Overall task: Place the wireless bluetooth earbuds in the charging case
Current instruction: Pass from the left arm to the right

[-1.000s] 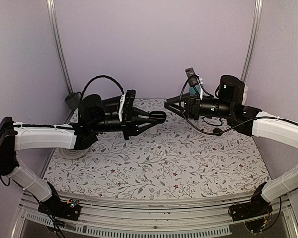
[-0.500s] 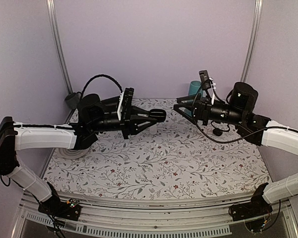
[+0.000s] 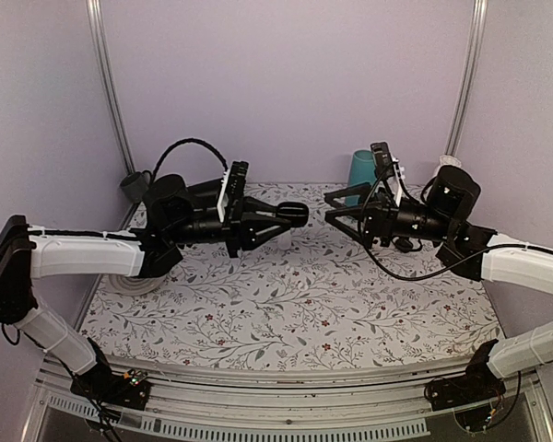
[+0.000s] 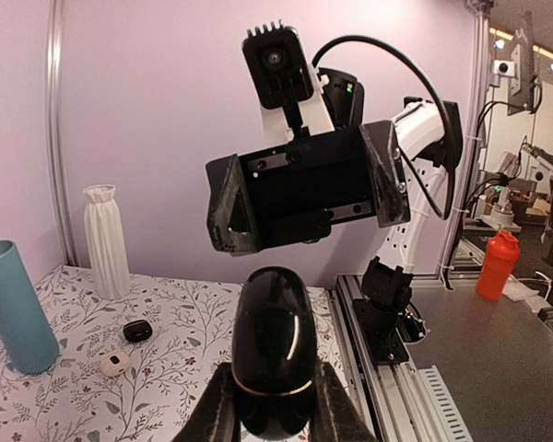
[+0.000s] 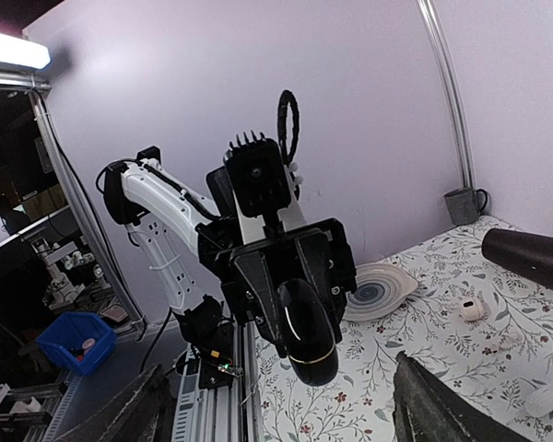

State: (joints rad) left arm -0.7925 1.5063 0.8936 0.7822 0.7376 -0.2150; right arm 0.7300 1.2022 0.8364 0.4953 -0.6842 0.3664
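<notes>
Charging case [image 4: 273,345]: one, closed

One charging case [image 4: 272,359], one teal cup [image 4: 14,304], one white vase [image 4: 106,241], one plate [image 5: 380,290].

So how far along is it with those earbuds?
Done: the case is picked up, clamped in the left jaws and held in the air. In hand: the right jaws, open and empty, face it. Left: it looks shut, so opening it, fetching both earbuds (I can't spot them) and seating them all remain.
</notes>
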